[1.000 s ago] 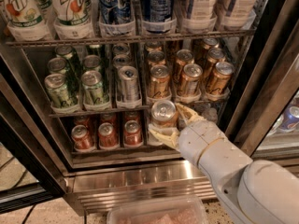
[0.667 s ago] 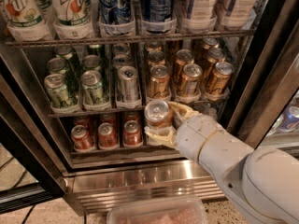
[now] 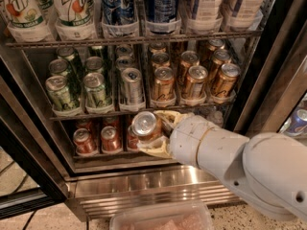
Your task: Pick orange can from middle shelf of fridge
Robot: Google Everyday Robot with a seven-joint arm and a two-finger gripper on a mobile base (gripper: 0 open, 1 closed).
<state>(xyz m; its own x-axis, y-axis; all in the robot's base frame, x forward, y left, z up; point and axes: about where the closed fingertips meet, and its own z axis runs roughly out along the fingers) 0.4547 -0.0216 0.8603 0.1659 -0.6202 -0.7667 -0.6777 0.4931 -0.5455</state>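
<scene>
Pincer: the pincer (image 3: 151, 133) is at the fridge opening, just below the front edge of the middle shelf and in front of the bottom shelf; it is clamped on the orange can.
Fingers: one cream finger (image 3: 169, 118) lies along the can's upper right side, the other passes under it at the lower left.
Orange can: the orange can (image 3: 144, 124) sits in the pincer, clear of every rack, tilted with its silver top facing up and toward the camera.
Arm: the pale arm (image 3: 240, 164) comes in from the lower right.
Middle shelf: the middle shelf (image 3: 120, 113) carries green cans (image 3: 60, 92) in the left lanes, a silver can (image 3: 131, 84) at the front of the centre lane, and rows of like orange cans (image 3: 194, 80) on the right.
Bottom shelf: red cans (image 3: 84, 141) stand at the left, partly behind the held can.
Top shelf: tall bottles (image 3: 72, 6) stand in white trays.
Fridge: the fridge (image 3: 144, 188) shows its ribbed steel base panel below the shelves and dark door edges at either side.
Foreground: a clear plastic tub (image 3: 160, 218) lies at the bottom edge, below the base panel.
</scene>
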